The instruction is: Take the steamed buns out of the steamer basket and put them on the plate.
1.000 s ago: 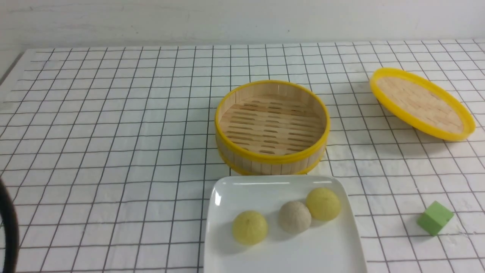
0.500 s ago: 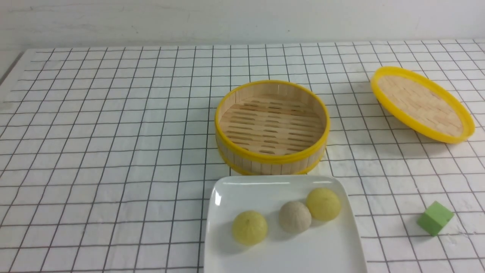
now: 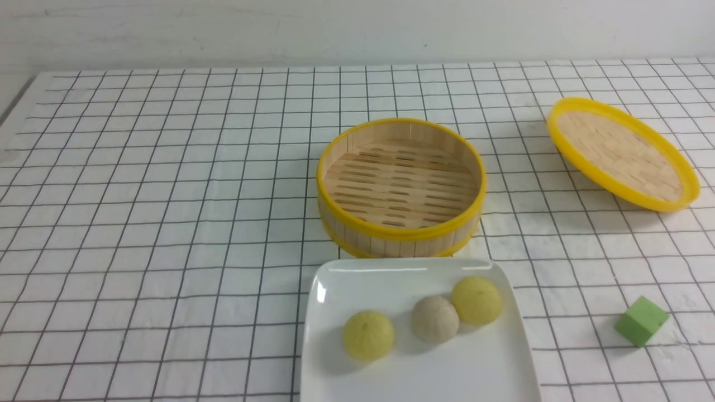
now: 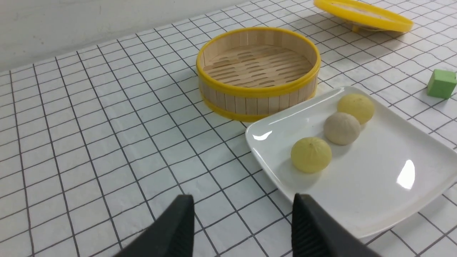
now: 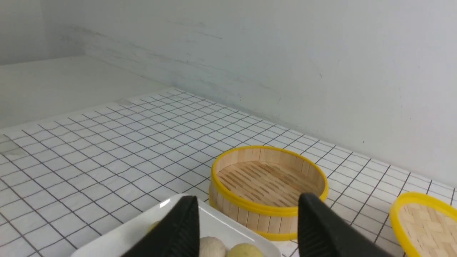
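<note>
Three steamed buns lie on the white plate [image 3: 480,368] at the front: a yellow one [image 3: 368,335], an off-white one [image 3: 434,319] and another yellow one [image 3: 476,300]. The steamer basket [image 3: 401,231] stands empty just behind the plate. Neither gripper shows in the front view. In the left wrist view my left gripper [image 4: 242,203] is open and empty, above the cloth beside the plate's edge [image 4: 375,221], with the buns [image 4: 310,154] and basket [image 4: 257,96] beyond. In the right wrist view my right gripper [image 5: 248,205] is open and empty, raised on the near side of the plate [image 5: 117,239] and basket [image 5: 267,210].
The shallow yellow-rimmed lid [image 3: 621,153] rests tilted at the back right. A small green cube [image 3: 640,320] sits at the front right. A white cloth with a black grid [image 3: 167,223] covers the table; a pale wall stands behind.
A dark arm part at the front view's lower left edge one second ago has left the view. The buns, plate and basket have not moved; the lid shifted very slightly.
</note>
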